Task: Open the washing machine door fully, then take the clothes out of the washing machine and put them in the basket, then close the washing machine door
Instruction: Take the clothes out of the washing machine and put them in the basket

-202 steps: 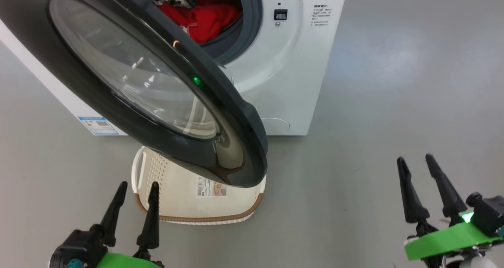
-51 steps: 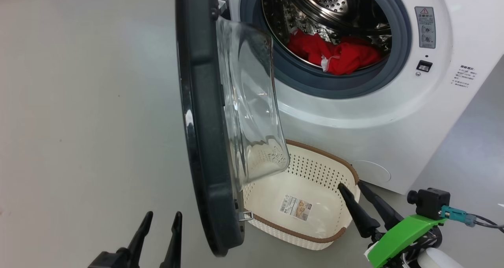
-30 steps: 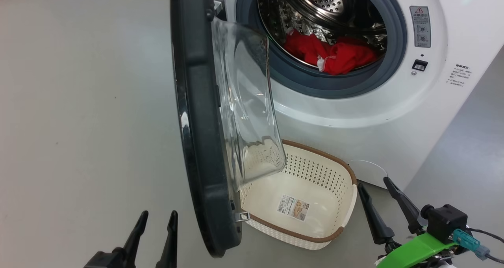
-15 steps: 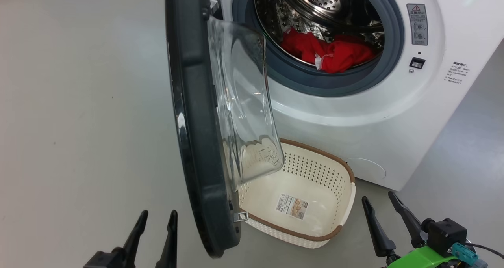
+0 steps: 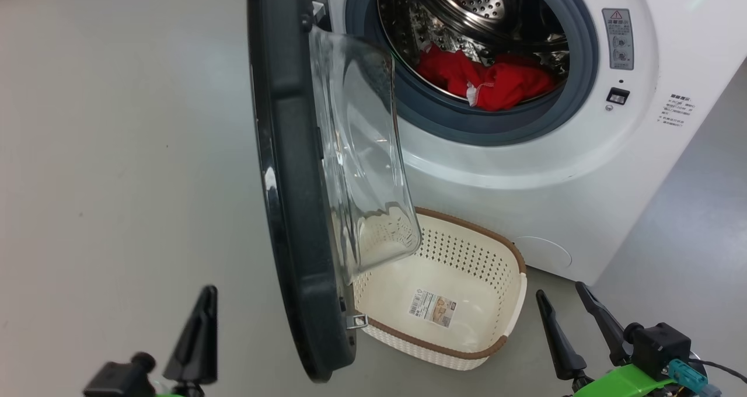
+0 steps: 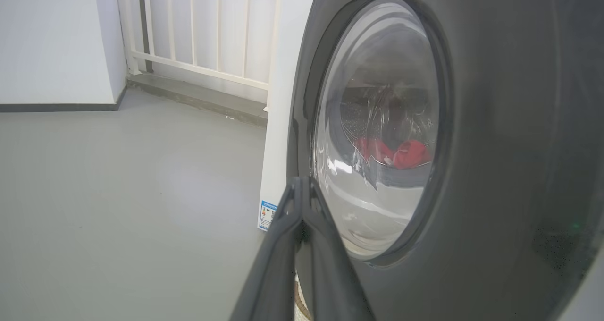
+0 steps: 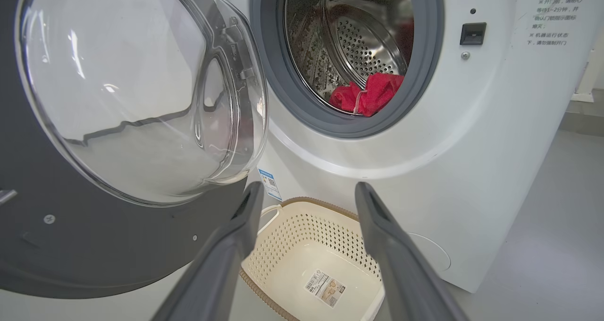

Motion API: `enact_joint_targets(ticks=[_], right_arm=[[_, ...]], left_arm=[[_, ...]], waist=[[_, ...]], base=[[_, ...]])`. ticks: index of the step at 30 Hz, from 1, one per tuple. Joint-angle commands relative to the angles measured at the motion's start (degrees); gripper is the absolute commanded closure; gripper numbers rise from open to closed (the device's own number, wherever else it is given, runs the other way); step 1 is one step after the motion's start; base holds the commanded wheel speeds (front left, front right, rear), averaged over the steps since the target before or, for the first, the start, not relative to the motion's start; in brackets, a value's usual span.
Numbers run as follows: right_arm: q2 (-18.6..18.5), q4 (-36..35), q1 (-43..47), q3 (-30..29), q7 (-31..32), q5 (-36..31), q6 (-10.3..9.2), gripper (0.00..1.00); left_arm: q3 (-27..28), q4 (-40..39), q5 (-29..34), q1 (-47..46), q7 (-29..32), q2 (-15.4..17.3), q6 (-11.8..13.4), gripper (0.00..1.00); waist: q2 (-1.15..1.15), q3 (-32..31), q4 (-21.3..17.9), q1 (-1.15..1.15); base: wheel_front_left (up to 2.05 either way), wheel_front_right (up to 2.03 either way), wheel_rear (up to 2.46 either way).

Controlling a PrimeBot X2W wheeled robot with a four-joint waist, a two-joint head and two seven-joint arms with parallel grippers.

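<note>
The washing machine door (image 5: 292, 210) stands swung out edge-on, its glass bowl (image 5: 362, 152) facing the drum. Red clothes (image 5: 490, 82) with a white trim lie in the steel drum of the white washing machine (image 5: 525, 169). The cream basket (image 5: 467, 251) sits on the floor below the opening, with nothing in it but its label. My left gripper (image 5: 205, 303) is shut and holds nothing, low and left of the door's outer face (image 6: 495, 122). My right gripper (image 5: 560, 291) is open just right of the basket; in its wrist view the right gripper (image 7: 309, 189) frames the basket (image 7: 292, 236).
Grey floor spreads to the left of the door and to the right of the machine. A white railing (image 6: 198, 28) and a white wall (image 6: 47, 38) stand behind the machine. A blue label (image 6: 268, 215) marks the machine's front panel.
My left gripper's fingers have closed together and the gripper has turned and shifted slightly left. The right gripper drew back from the basket a second ago and now holds still.
</note>
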Motion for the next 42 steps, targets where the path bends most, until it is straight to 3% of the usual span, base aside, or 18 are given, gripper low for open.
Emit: enact_joint_targets(ticks=[1, 7, 14, 19, 25, 31, 42], right_arm=[[-0.2, -1.6, -0.9, 1.0, -0.5, -0.8, 0.37, 0.00], [-0.2, -1.8, -0.7, 1.5, -0.5, -0.8, 0.37, 0.00], [-0.4, -2.1, -1.0, 1.7, -0.5, -0.8, 0.37, 0.00], [-0.4, -2.2, -1.2, 2.0, -0.5, -0.7, 0.37, 0.00], [-0.3, -2.2, -1.2, 2.2, -0.5, -0.6, 0.37, 0.00], [-0.3, -2.1, -1.2, 2.1, -0.5, -0.6, 0.37, 0.00], [-0.4, -2.2, -1.2, 1.8, -0.5, -0.6, 0.37, 0.00]], left_arm=[[2.5, -2.4, -0.2, -2.5, -0.7, 0.5, -0.4, 1.00], [3.4, -16.2, 0.1, -4.6, -0.7, 0.5, 0.2, 1.00], [-8.1, -25.7, 3.9, -3.6, -0.7, 0.5, -0.1, 1.00], [-16.2, -22.1, 3.0, -1.8, -0.7, 0.5, -0.6, 1.00], [-20.3, -12.8, -1.5, -0.6, -0.7, 0.5, -1.0, 1.00], [-19.7, -4.4, -3.0, -1.5, -0.7, 0.5, -1.5, 1.00], [-15.5, -1.3, -3.6, -3.1, -0.7, 0.5, -0.3, 1.00]], waist=[[0.00, -0.1, 0.0, 0.00], [0.00, -0.3, -0.2, 0.00], [0.00, -0.1, -0.5, 0.00], [0.00, -0.1, -0.7, 0.00], [0.00, -0.2, -0.8, 0.00], [0.00, -0.3, -0.8, 0.00], [0.00, 0.1, -0.6, 0.00]], base=[[0.00, 0.00, 0.00], [0.00, 0.00, 0.00], [0.00, 0.00, 0.00], [0.00, 0.00, 0.00], [0.00, 0.00, 0.00], [0.00, 0.00, 0.00], [0.00, 0.00, 0.00]])
